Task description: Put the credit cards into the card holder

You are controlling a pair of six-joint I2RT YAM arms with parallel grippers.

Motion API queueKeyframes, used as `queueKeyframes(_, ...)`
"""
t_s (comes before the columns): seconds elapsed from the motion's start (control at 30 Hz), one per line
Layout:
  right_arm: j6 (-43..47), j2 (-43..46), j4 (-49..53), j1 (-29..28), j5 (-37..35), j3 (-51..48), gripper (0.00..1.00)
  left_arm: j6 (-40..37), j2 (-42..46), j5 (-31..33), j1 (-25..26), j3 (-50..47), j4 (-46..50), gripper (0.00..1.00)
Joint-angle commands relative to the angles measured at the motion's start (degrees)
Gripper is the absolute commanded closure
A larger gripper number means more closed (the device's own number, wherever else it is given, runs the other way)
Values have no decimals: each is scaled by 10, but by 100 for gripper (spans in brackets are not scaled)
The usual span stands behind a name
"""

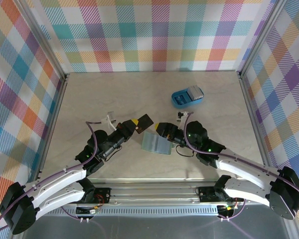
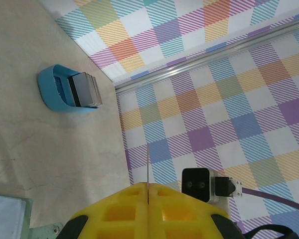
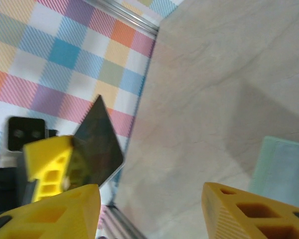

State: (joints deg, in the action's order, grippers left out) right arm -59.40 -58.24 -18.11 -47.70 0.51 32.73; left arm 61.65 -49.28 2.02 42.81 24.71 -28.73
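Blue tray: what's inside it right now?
A small stack of greyish cards stands on edge inside the blue tray, toward one end. The tray's wall covers their lower edges and the floor beneath them, so the count cannot be told.

Your card holder sits just below the middle of the top view. It is a flat sage-green rectangle lying on the table, slightly skewed, with slot pockets across its face. Just above and left of it, not touching it, you have a dark card raised off the table and tilted, pinched at one end in the left gripper. From the left wrist that card reads edge-on, as a thin upright line. Your stack of cards, grey-white, stands on edge in the blue tray, upper right of centre.
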Motion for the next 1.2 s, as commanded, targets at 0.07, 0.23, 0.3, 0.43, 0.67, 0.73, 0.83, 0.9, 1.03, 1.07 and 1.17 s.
queueKeyframes(0.07, -108, 10, -88, -1, 23, -18, 50, -9, -11, -19, -5, 22, -29, 100)
queueKeyframes(0.23, -147, -21, -131, -1, 51, -13, 56, 4, -24, -35, -5, 26, -39, 100)
queueKeyframes(0.3, -159, -38, -156, -1, 63, -12, 57, 10, -27, -38, -4, 25, -39, 100)
queueKeyframes(0.43, -191, -72, -169, -1, 85, -6, 65, 18, -29, -40, -4, 25, -40, 100)
queueKeyframes(0.67, -196, -69, -214, 3, 74, -26, 88, 29, -34, -37, -3, 17, -50, 100)
queueKeyframes(0.73, -191, -63, -209, 9, 71, -28, 90, 30, -35, -38, -3, 14, -47, 97)
queueKeyframes(0.83, -187, -70, -218, 24, 91, -22, 100, 37, -41, -35, -3, 4, -51, 95)
queueKeyframes(0.9, -185, -81, -233, 39, 116, -16, 100, 35, -43, -38, -4, 0, -53, 70)
queueKeyframes(1.03, -184, -93, -213, 84, 174, -1, 100, 12, -13, -29, -10, 10, 19, 31)
queueKeyframes(1.07, -184, -93, -209, 98, 192, 0, 100, 7, 1, -19, -14, 16, 54, 26)
queueKeyframes(1.17, -165, -92, -161, 154, 277, 16, 100, -4, 31, -49, -51, 27, 113, 16)
